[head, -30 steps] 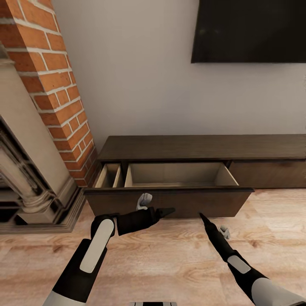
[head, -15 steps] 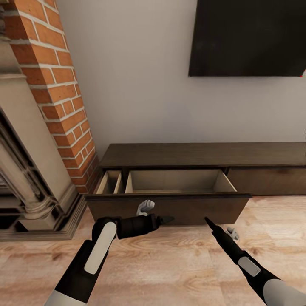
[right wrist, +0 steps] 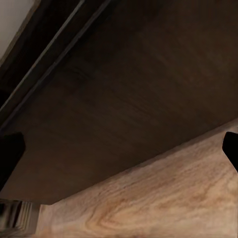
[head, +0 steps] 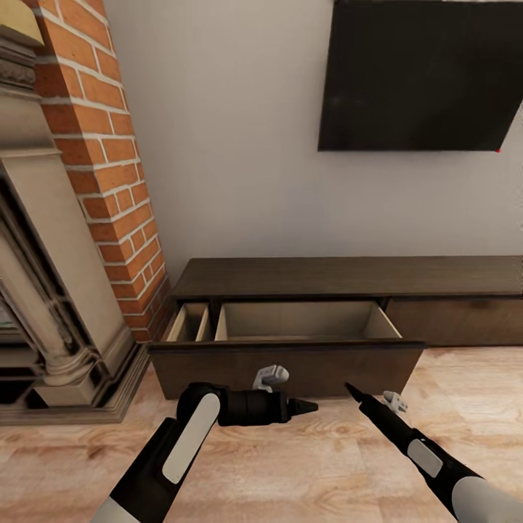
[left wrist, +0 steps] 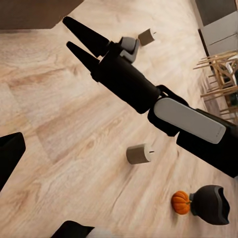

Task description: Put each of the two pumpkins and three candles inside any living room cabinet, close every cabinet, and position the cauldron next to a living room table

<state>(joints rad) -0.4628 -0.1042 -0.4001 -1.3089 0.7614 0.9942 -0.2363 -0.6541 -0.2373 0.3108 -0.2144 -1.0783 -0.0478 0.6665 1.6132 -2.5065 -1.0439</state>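
The cabinet [head: 349,276] stands against the wall with its wide drawer [head: 287,363] pulled out, the pale inside showing nothing. My left gripper [head: 311,407] hovers low before the drawer front, pointing right, open. My right gripper [head: 351,391] points at the drawer front from the right, open; the left wrist view shows its fingers [left wrist: 82,30] apart. On the floor to my right stand two candles [left wrist: 139,153] [left wrist: 147,36]. A pumpkin [left wrist: 181,202] rests against the black cauldron [left wrist: 210,204]. The right wrist view looks close at the dark drawer front [right wrist: 129,99].
A brick chimney [head: 109,167] with a stone fireplace surround [head: 51,290] stands at the left. A dark TV [head: 421,73] hangs above the cabinet. Wooden chairs [left wrist: 223,69] stand farther back. The floor is light wood.
The head view has tilted up, showing more of the TV. My left gripper has swung to the right and lower, off the drawer front. The right gripper holds about the same place.
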